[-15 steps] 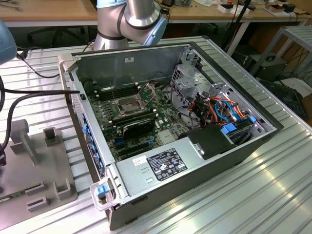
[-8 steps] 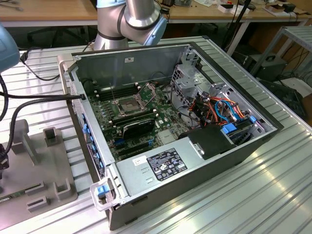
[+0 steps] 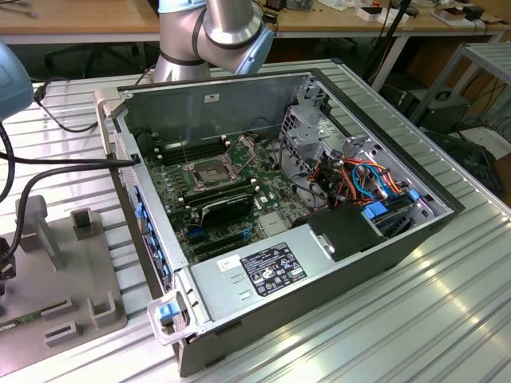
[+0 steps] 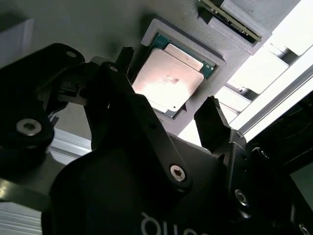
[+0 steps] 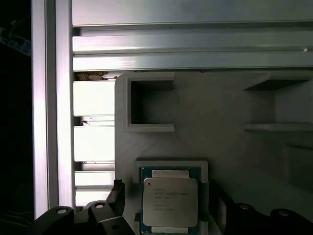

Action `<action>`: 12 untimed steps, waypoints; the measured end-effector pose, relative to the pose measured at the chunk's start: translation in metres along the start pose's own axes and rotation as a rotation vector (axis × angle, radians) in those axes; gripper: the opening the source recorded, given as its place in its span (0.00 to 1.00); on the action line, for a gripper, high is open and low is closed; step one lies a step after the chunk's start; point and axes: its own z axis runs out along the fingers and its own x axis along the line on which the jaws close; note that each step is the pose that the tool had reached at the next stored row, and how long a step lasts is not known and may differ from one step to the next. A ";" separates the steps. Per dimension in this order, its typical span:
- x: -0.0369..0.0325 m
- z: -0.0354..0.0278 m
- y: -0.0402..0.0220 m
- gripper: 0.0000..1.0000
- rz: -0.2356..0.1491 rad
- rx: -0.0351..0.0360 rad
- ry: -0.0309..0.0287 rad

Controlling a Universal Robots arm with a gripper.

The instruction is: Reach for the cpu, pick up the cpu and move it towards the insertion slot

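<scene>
Silvery-beige thin square cpu [image 5: 170, 200] lies flat in a snug recess of a grey moulded tray [image 5: 220, 112], which keeps it squared for pickup. Black tool [image 4: 167, 81] hovers over it, fingers [image 4: 211, 120] spread wide either side, gripping nothing. In the exterior view, the silver-framed square insertion slot [image 3: 209, 171] sits at two o'clock from the tray.

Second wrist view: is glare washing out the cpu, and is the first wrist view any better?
Yes: in the second wrist view a bright patch bleaches the middle of the cpu and the gripper is a dark silhouette; in the first wrist view the cpu is evenly lit, without glare.
</scene>
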 end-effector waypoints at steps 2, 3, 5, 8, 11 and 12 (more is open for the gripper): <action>-0.0001 0.0008 -0.0005 0.77 0.000 0.0002 0.0001; -0.0001 0.0008 -0.0005 0.70 0.000 0.0006 0.0003; -0.0004 0.0010 -0.0005 0.70 0.000 0.0004 0.0000; -0.0014 0.0010 -0.0005 0.68 0.000 0.0005 0.0001; -0.0025 0.0009 -0.0005 0.61 0.000 0.0007 0.0001; -0.0026 0.0009 -0.0005 0.55 0.000 0.0007 0.0002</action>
